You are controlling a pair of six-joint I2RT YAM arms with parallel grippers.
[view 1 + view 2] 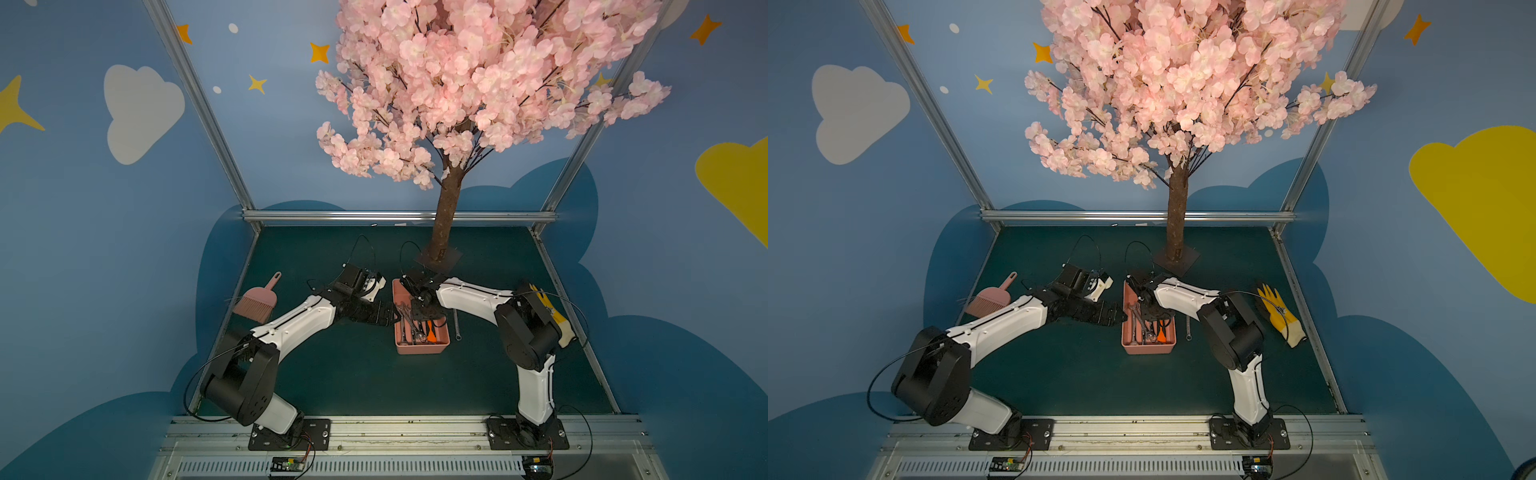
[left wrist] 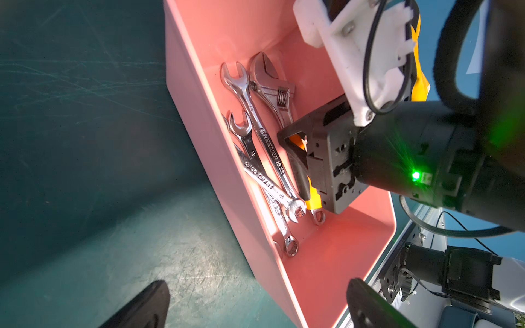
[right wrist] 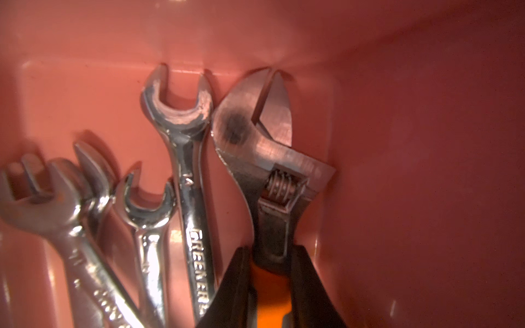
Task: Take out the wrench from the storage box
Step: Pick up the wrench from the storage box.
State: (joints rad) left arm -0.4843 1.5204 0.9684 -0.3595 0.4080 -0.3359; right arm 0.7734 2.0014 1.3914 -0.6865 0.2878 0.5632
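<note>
The salmon-pink storage box (image 1: 419, 351) (image 1: 1148, 349) stands mid-table. Inside lie several chrome combination wrenches (image 2: 255, 159) (image 3: 184, 170) and an adjustable wrench (image 2: 272, 88) (image 3: 255, 147) with an orange handle. My right gripper (image 3: 271, 269) (image 1: 424, 318) reaches down into the box. Its black fingers (image 3: 309, 284) are shut on the adjustable wrench's handle, one on each side. The wrench still lies low in the box, its head near an end wall (image 3: 397, 142). My left gripper (image 2: 255, 306) (image 1: 388, 318) is open at the box's left side. It straddles the long wall (image 2: 199, 113) and holds nothing.
A pink hand brush (image 1: 255, 301) lies at the left. A yellow glove (image 1: 1279, 316) lies at the right behind the right arm. A slim metal tool (image 1: 456, 324) rests on the mat just right of the box. The tree trunk (image 1: 444, 224) stands behind it.
</note>
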